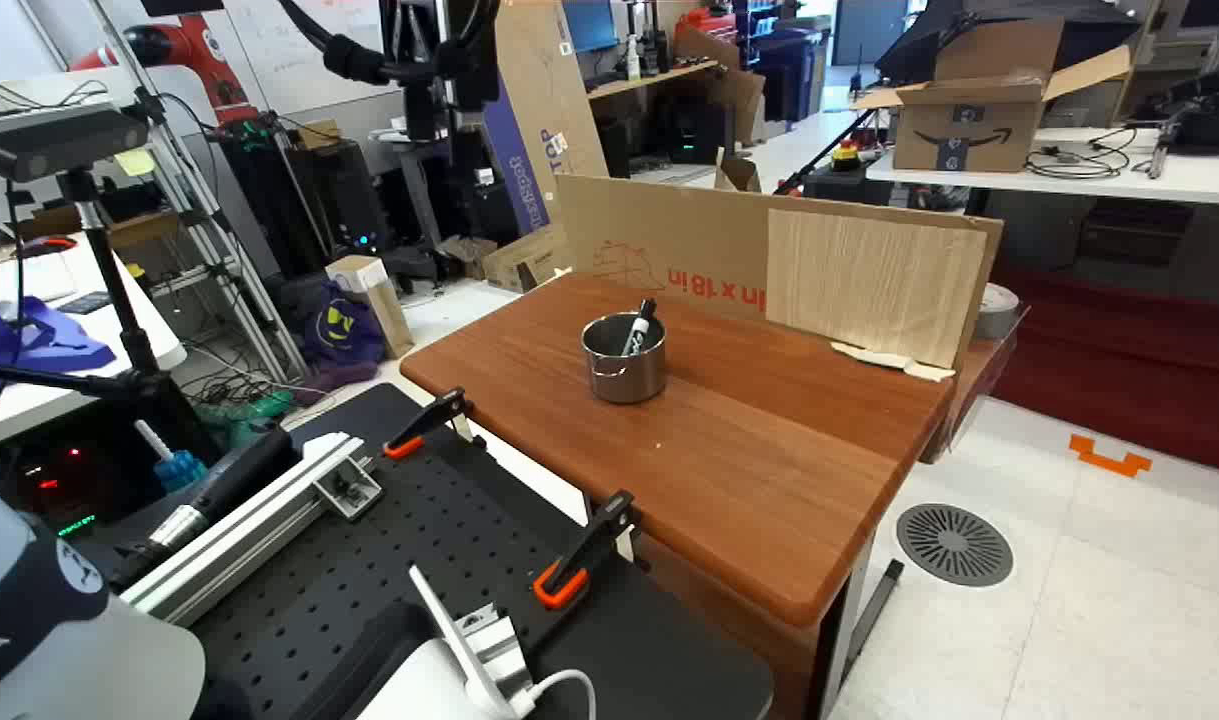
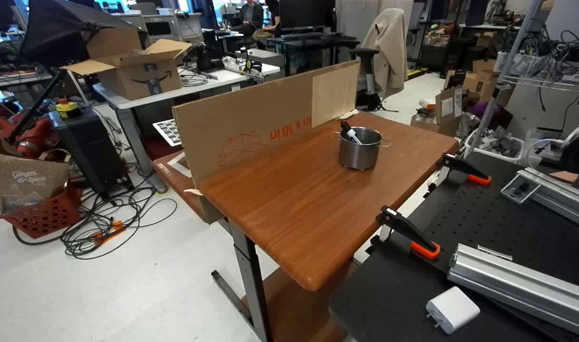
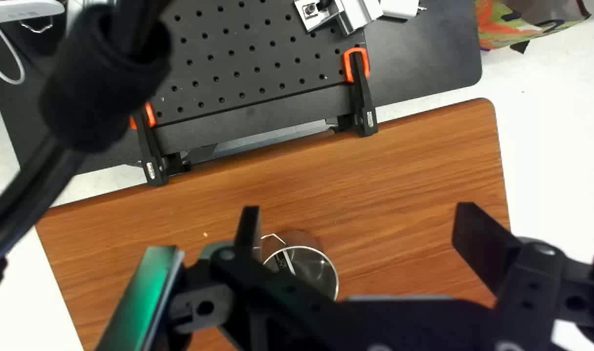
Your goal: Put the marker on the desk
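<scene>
The marker, with a dark cap and a white, dark-printed body, leans inside a round metal cup, its capped end above the rim. The marker and the cup show in both exterior views. The cup stands on the reddish-brown wooden desk. In the wrist view my gripper is open and empty, high above the desk. The cup and marker are partly hidden behind its left finger. The gripper also shows at the top of an exterior view.
A cardboard panel stands along the desk's far edge. A black perforated bench adjoins the near edge. Two black clamps with orange pads stick up there. A metal rail lies on the bench.
</scene>
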